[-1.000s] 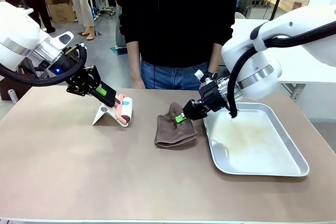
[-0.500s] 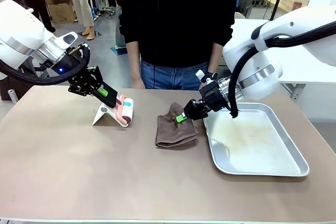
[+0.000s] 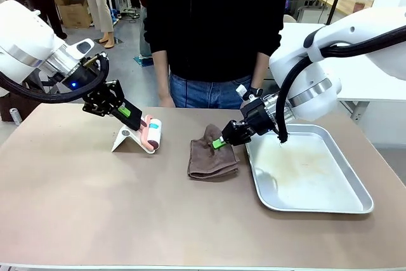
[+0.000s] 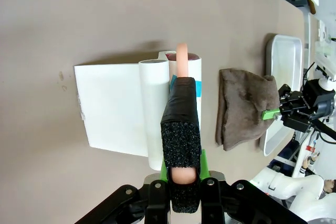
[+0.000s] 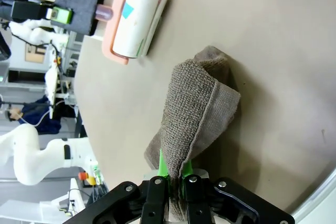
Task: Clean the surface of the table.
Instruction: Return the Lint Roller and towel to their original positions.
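Note:
The brownish table point(image 3: 89, 207) spans the front view. My left gripper point(image 3: 134, 118) is shut on the black foam handle point(image 4: 181, 124) of a pink-framed lint roller point(image 3: 152, 132), which rests on a white stand point(image 3: 124, 139) at the far left. In the left wrist view the left gripper point(image 4: 181, 148) clamps the handle from both sides. A crumpled brown cloth point(image 3: 209, 157) lies mid-table. My right gripper point(image 3: 219, 143) is shut on its right edge, and the right wrist view shows the right gripper point(image 5: 170, 174) pinching a raised fold of the cloth point(image 5: 194, 114).
A silver metal tray point(image 3: 317, 182) lies on the table just right of the cloth, with faint smudges inside. A person in a black top point(image 3: 216, 23) stands at the far edge. The near edge of the table is bare.
The left arm shifted very slightly at first and has held still since. The right gripper and the cloth have not moved.

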`<state>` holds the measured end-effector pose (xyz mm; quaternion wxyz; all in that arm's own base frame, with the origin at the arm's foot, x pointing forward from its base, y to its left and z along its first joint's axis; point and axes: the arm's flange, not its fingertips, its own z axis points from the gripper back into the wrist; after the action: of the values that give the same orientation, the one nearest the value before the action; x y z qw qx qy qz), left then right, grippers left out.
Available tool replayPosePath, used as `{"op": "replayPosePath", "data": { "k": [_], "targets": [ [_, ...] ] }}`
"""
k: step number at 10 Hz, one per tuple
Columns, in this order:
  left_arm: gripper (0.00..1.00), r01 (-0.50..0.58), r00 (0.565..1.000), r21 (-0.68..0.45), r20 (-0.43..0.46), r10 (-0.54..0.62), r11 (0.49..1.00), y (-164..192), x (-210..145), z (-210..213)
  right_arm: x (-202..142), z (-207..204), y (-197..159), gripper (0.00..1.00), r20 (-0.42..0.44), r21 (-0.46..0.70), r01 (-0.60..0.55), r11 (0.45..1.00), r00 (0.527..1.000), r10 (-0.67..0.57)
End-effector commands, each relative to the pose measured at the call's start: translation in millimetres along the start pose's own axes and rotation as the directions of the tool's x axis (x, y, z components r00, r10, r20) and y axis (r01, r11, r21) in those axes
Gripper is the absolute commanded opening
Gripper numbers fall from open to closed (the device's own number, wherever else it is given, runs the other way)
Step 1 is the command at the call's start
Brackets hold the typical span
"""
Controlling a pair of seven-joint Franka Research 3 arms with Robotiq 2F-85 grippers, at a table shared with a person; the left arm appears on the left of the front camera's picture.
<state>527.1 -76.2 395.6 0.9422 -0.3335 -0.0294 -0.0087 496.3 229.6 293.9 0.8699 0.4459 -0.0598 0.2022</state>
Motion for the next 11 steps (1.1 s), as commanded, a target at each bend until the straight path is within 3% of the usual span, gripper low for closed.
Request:
{"op": "replayPosePath", "data": {
  "k": [1,7,8,9,10,11],
  "targets": [
    [0.21,-0.029,1.0,0.03,-0.006,0.029,0.999,-2.3,2.1,-1.6,3.0,-2.0,1.6,0.09,0.016,0.026,0.005,1.0,1.0,-0.006],
    [0.21,-0.037,0.999,0.048,-0.014,0.038,0.998,-2.2,1.2,-1.9,3.2,-2.9,0.5,0.09,0.014,0.039,0.004,0.999,1.0,-0.005],
    [0.72,-0.037,0.999,0.05,-0.017,0.038,0.998,-2.2,1.1,-1.3,3.1,-3.0,-0.5,0.69,0.018,0.049,0.005,0.999,1.0,-0.006],
    [0.79,-0.038,0.999,0.053,-0.017,0.039,0.998,-2.3,1.1,-0.6,3.1,-2.6,-1.6,0.69,0.022,0.054,0.012,0.998,1.0,-0.013],
    [1.0,-0.04,0.999,0.05,-0.008,0.04,0.998,-2.7,1.0,1.7,3.2,-2.2,-2.1,1.0,0.021,0.056,0.016,0.998,1.0,-0.017],
    [1.0,-0.042,0.999,0.053,0.01,0.042,0.998,-2.5,0.0,5.9,3.6,-1.7,-3.2,0.73,0.023,0.054,0.023,0.998,0.999,-0.025]
  ]
}}
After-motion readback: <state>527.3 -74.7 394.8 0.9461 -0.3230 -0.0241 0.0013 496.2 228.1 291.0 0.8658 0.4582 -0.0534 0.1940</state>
